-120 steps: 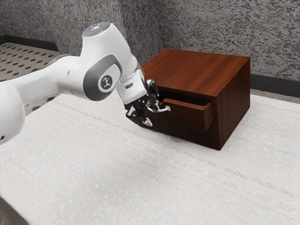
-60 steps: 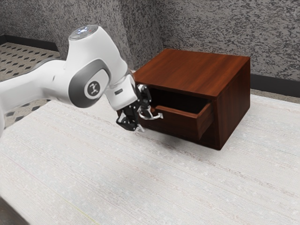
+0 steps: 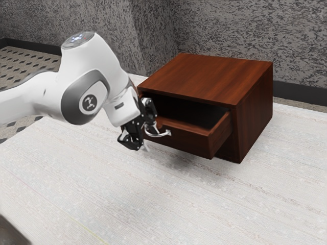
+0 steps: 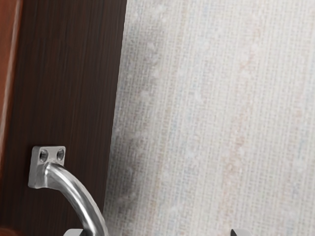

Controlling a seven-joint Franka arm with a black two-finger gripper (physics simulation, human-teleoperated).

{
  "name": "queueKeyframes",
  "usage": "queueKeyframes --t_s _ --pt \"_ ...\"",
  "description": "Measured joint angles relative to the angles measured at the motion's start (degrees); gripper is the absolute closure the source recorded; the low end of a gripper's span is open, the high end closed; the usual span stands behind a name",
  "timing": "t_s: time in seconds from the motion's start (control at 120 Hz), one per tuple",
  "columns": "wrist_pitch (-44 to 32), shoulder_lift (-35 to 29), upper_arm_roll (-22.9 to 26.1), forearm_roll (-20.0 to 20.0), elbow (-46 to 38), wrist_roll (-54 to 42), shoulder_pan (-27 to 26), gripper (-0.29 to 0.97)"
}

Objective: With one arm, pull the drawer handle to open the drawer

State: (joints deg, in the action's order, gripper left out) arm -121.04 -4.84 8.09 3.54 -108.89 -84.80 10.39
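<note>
Pincer [image 3: 146,128] spread wide about the drawer handle [image 3: 162,134], over pale woven tabletop [image 3: 153,204], grey speckled walls [image 3: 230,25] behind

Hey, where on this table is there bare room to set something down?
The wide stretch of table in front of the open drawer is bare, as is the strip to the exterior view's right of the cabinet. The cabinet's top is bare too. It is crowded at the drawer front, where the gripper meets the handle.
</note>
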Motion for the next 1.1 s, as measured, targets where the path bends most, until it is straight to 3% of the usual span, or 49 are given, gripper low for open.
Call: queueKeyframes --t_s 0.45,0.5,0.525,0.692,0.742,0.817,0.867,1.1 --pt "-0.4 -6.4 0.1 1.8 -7.0 0.2 0.4 0.31" --pt "-0.3 -8.1 0.1 1.8 -8.4 0.2 0.4 0.37" --pt "-0.2 -9.4 0.1 1.9 -8.7 0.3 0.4 0.48" --pt "2.8 -19.0 -0.1 1.9 -3.6 0.5 -2.8 0.21" --pt "6.0 -15.6 -0.1 2.7 4.0 1.0 -2.7 0.16" --pt "13.6 -5.0 0.1 3.7 20.2 2.5 -2.6 0.11" --pt "18.5 -0.2 0.2 3.9 26.7 3.6 -2.6 0.08" --pt "33.5 3.1 -0.7 3.1 30.6 7.2 -6.6 0.02"
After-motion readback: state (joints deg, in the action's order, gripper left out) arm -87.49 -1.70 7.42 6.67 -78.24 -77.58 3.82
